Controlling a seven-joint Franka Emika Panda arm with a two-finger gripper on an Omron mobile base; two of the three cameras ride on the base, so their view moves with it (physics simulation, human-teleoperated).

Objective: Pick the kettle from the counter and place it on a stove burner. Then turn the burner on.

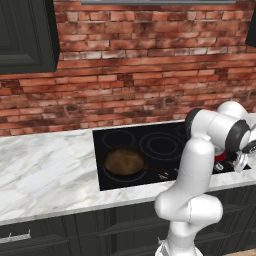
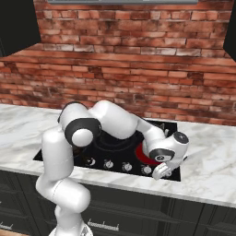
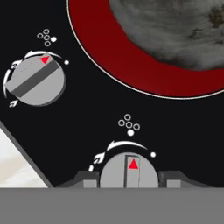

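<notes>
Counter (image 1: pixel 45 165): white marble slab, grey veins, smooth, over dark cabinets (image 1: pixel 75 230). Red-brown brick wall (image 1: pixel 130 80) behind, rough courses with pale mortar.

Stove (image 1: pixel 125 145): flat glossy black glass set into the counter, thin white burner rings. Pan (image 1: pixel 124 161): brown, round, shallow, matte, on the stove's front left burner, dark handle pointing right along the front edge.

In the right base view the arm (image 2: pixel 115 122) reaches from the left across the stove toward its front right corner. A row of small round grey knobs (image 2: pixel 109 163) runs along the stove's front edge. One burner (image 2: pixel 144 156) at the front right glows red just behind the wrist.

Hand view, left to right: a corner of white marble at lower left; a grey disc knob with a raised dark bar, turned askew, red triangle mark near its top; then a second grey knob (image 3: pixel 128 171) at bottom centre, bar upright, red triangle on it. Above right, the red glowing ring with a thin white outline.

Kettle (image 3: pixel 175 30): its mottled silvery-grey rounded metal underside or body sits over the red burner, at the stove's front right.

Claw (image 3: pixel 128 178): jaws partly open, one dark tip on each side of the centre knob, close against it. Whether the tips press the knob cannot be told.
</notes>
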